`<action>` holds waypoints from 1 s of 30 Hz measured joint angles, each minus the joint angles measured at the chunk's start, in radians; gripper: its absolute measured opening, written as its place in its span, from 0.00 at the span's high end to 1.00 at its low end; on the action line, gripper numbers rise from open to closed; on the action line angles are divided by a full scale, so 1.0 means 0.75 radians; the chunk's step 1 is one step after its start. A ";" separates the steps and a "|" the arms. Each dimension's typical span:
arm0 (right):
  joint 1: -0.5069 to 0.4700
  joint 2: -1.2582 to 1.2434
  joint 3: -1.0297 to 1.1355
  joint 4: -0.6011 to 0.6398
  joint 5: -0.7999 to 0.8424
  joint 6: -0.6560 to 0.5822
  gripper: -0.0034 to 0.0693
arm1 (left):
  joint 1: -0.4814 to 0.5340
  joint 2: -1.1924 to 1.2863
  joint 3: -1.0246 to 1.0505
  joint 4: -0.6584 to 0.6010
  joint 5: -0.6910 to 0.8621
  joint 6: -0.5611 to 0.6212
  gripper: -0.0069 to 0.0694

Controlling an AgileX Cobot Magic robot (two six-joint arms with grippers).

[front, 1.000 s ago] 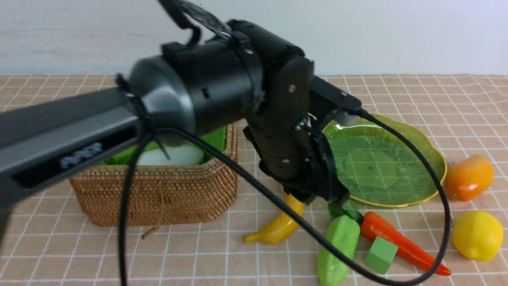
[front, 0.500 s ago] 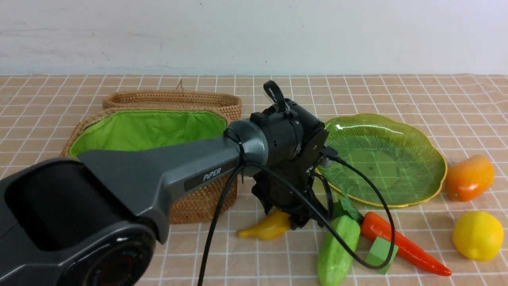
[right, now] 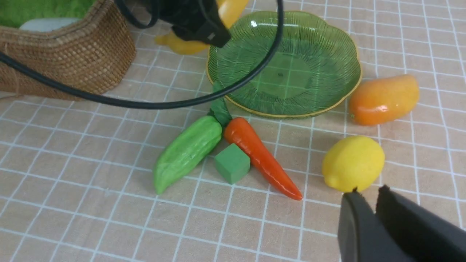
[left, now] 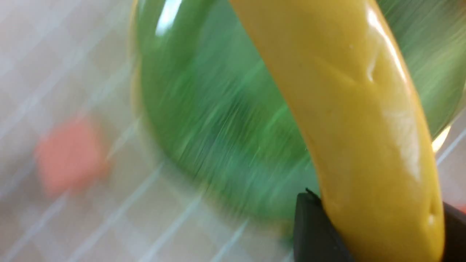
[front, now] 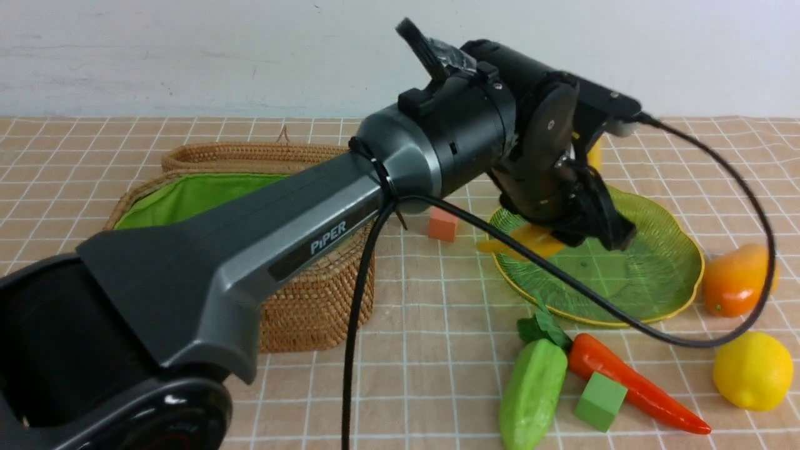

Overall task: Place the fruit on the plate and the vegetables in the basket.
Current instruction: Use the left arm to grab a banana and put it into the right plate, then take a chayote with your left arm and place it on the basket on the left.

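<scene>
A plain white wall (front: 187, 56) runs across the back, faintly scuffed and marked. Below it lies a tan tablecloth (front: 437, 375) printed with a grid of thin white lines, its far edge slightly wavy where it meets the wall. The light is soft and even, casting only faint, blurred shadows on the cloth.

Yellow banana (left: 364, 127), ribbed green gold-rimmed plate (front: 662, 275), tan woven basket (front: 312, 300) lined green, checked beige cloth (front: 437, 350)
</scene>
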 joint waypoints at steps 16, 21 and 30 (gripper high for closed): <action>0.000 -0.002 0.000 0.142 0.073 0.008 0.83 | 0.011 0.288 -0.038 -0.112 -0.386 0.087 0.04; 0.000 -0.002 0.000 0.049 0.073 0.008 0.83 | 0.011 0.070 -0.038 -0.116 0.014 0.067 0.10; 0.000 -0.003 -0.001 -0.019 0.074 0.008 0.82 | -0.005 -0.199 -0.008 -0.118 0.544 -0.133 0.51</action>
